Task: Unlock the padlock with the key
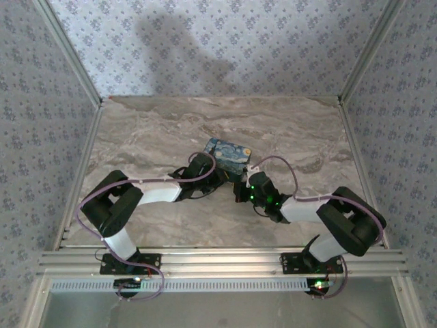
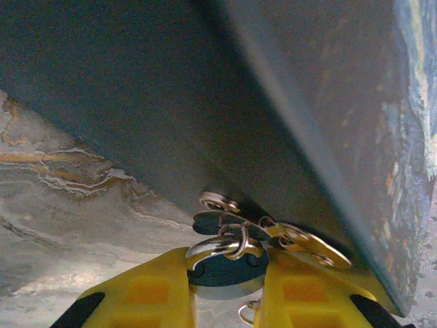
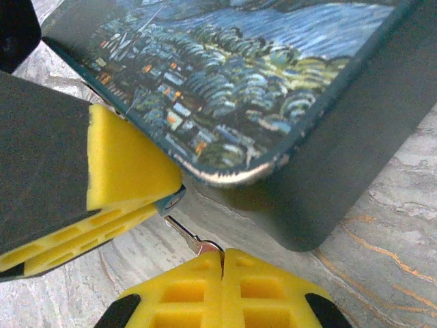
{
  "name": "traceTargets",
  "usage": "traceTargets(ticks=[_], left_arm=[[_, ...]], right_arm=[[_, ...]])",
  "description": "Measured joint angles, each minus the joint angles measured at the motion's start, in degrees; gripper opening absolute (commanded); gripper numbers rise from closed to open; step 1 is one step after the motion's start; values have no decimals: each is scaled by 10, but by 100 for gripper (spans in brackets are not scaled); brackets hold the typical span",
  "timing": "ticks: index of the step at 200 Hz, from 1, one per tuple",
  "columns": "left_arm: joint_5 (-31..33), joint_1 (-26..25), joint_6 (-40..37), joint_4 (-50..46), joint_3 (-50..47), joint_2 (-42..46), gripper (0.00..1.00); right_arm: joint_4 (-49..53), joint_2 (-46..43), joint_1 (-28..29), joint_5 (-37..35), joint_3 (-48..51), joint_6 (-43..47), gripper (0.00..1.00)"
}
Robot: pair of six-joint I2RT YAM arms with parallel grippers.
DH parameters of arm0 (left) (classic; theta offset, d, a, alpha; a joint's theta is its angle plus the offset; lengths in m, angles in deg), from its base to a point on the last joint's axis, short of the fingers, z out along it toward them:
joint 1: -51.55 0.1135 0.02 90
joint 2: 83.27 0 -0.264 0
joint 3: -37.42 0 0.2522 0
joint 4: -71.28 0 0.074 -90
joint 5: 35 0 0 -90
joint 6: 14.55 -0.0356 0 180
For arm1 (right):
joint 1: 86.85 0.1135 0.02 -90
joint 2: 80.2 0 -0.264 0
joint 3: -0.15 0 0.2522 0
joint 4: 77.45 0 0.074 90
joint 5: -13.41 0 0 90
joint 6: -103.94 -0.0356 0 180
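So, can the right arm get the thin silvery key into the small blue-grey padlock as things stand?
Probably yes. The right fingers pinch the key, its tip almost at the padlock held in the left fingers; nothing lies between, though the swirl-painted box corner sits close.

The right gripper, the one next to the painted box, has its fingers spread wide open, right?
Not quite. The right wrist view shows the right gripper shut, not open, pinching the thin silvery key. It is indeed next to the painted box.
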Motion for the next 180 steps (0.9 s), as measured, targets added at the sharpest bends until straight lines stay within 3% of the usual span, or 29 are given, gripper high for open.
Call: traceTargets(ticks=[180], left_arm=[[0, 0, 0, 4, 0, 0, 18]], right_arm=[[-4, 24, 5, -11, -13, -41, 0]])
